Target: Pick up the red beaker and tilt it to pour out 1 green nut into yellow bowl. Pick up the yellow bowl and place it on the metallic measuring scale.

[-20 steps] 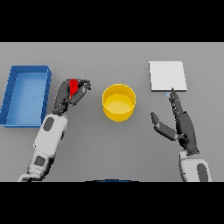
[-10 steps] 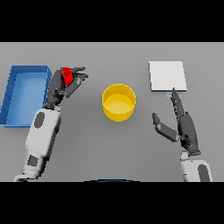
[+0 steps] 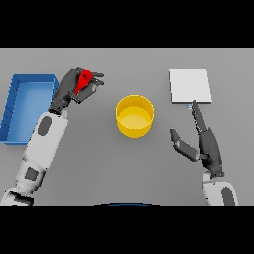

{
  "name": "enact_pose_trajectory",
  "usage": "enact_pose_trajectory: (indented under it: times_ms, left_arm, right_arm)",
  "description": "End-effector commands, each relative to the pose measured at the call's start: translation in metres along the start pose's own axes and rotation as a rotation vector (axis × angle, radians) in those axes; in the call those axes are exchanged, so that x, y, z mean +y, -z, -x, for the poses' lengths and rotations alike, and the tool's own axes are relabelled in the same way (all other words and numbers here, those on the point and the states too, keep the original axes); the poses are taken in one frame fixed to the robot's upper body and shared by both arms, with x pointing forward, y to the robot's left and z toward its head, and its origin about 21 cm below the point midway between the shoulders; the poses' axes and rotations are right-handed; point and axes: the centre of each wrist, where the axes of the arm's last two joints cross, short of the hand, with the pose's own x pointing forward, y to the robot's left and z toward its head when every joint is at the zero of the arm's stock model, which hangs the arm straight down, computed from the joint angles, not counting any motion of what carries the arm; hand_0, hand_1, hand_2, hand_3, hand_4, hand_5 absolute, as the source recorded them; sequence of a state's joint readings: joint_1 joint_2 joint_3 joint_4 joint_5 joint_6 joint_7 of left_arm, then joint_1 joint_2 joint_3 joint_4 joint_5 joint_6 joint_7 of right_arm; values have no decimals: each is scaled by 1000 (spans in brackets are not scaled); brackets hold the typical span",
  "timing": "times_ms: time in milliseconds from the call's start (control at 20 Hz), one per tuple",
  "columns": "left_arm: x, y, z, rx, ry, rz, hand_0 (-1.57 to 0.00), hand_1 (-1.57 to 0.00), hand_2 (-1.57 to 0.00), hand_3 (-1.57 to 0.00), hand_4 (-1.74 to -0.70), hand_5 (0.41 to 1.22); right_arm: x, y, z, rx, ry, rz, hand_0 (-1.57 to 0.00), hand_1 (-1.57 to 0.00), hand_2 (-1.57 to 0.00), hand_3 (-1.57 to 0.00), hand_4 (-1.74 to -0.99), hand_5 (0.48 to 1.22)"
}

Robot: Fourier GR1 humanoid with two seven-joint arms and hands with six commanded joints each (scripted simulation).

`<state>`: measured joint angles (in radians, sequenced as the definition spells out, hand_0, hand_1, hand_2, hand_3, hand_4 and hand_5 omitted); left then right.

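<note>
The left hand [image 3: 74, 89] is clenched around the red beaker [image 3: 84, 80], with fingers and thumb curled about it so that only part of the red body shows between them. The beaker is held clear of the grey table [image 3: 124, 168], between the blue tray [image 3: 15, 106] and the yellow bowl [image 3: 134, 115], and nearer the tray's right rim. Whether the beaker is upright or tilted cannot be told, and its contents are hidden.

The yellow bowl stands upright on the table near the centre, well apart from both hands. Its interior shows only yellow.

The metallic measuring scale [image 3: 190, 86] lies flat at the far right of the table as a pale square plate, with nothing on it.

The right hand [image 3: 206, 144] is released: its fingers are straight and point toward the scale, and its thumb is spread toward the bowl. The fingertips [image 3: 194, 105] lie just short of the scale's near edge. This hand holds nothing.
</note>
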<state>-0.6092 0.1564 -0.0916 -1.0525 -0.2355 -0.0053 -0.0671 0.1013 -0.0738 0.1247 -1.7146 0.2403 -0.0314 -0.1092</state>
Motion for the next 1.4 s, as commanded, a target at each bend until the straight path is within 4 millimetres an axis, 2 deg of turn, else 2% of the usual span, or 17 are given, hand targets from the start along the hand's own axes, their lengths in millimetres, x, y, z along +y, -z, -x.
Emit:
enact_pose_trajectory:
  times_ms: [0, 400, 600, 650, 800, 1000, 1150, 1350]
  left_arm:
    - [-1, 2, -4, 0, 71, 23, -1566, -1566, -1567, -1565, -1735, 1120]
    - [-17, 23, -53, -17, 603, 233, -1570, -1570, -1570, -1570, -1740, 1162]
    - [-30, 33, -65, -24, 894, 326, -1571, -1571, -1571, -1571, -1741, 1197]
    - [-32, 35, -64, -18, 960, 370, -1571, -1571, -1571, -1571, -1689, 1202]
    - [-39, 42, -81, -64, 1132, 451, -1571, -1571, -1571, -1383, -1710, 1211]
    - [-52, 54, -96, -111, 1328, 547, -1571, -1571, -1571, -1295, -1719, 1217]
    - [-56, 57, -98, -163, 1433, 626, -1571, -1571, -1571, -1429, -1725, 1219]
    - [-71, 62, -110, -233, 1598, 668, -1571, -1571, -1571, -1513, -1732, 1220]
  right_arm:
    - [3, 0, -1, 2, 3, -2, 1, 1, 1, 1, -1194, 658]
    - [-2, 0, -4, 3, 28, -9, 1, 1, 1, 1, -1181, 669]
    - [3, 1, -7, 15, 37, -16, 1, 1, 1, 1, -1187, 676]
    - [2, 2, -5, 28, 34, -11, 1, 1, 1, 1, -1191, 675]
    - [0, -3, -4, 26, 56, -3, 1, 1, 1, 1, -1195, 671]
    - [1, -2, 1, 50, 96, 6, 1, 1, 1, 1, -1206, 639]
    - [2, -4, 1, 42, 81, 15, 1, 1, 1, 1, -1221, 617]
    - [3, -1, 1, 33, 58, 28, 1, 1, 1, 1, -1205, 584]
